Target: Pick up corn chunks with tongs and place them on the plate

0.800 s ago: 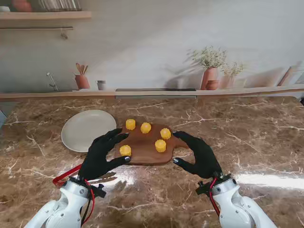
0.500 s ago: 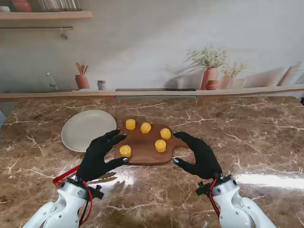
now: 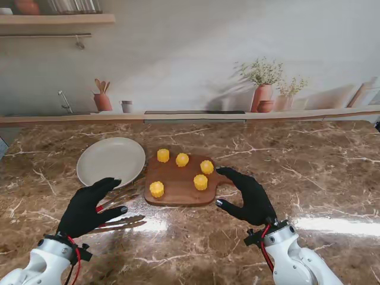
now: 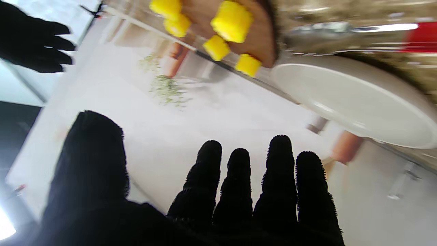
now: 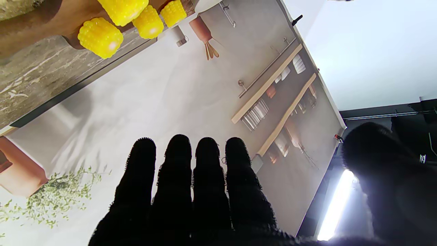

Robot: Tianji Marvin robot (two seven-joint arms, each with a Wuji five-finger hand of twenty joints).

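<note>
Several yellow corn chunks [image 3: 157,189] sit on a dark wooden board [image 3: 178,184] in the middle of the table. A white plate [image 3: 111,161] lies to the board's left and is bare. Metal tongs [image 3: 122,222] with a red end lie on the marble left of the board, nearer to me than the plate. My left hand [image 3: 89,208] hovers over the tongs with its fingers spread, holding nothing. My right hand [image 3: 249,196] stays open at the board's right edge. In the left wrist view I see the corn chunks [image 4: 232,21], the plate [image 4: 355,99] and the tongs' red end [image 4: 421,37].
A ledge [image 3: 190,116] along the back wall carries terracotta pots with plants [image 3: 262,95] and a pot of utensils [image 3: 103,101]. Brown marble table [image 3: 320,172] stretches out to the right of the board.
My left hand has pulled back from the board's left edge, moving left and nearer to me, and now sits over the tongs. The right hand has not moved.
</note>
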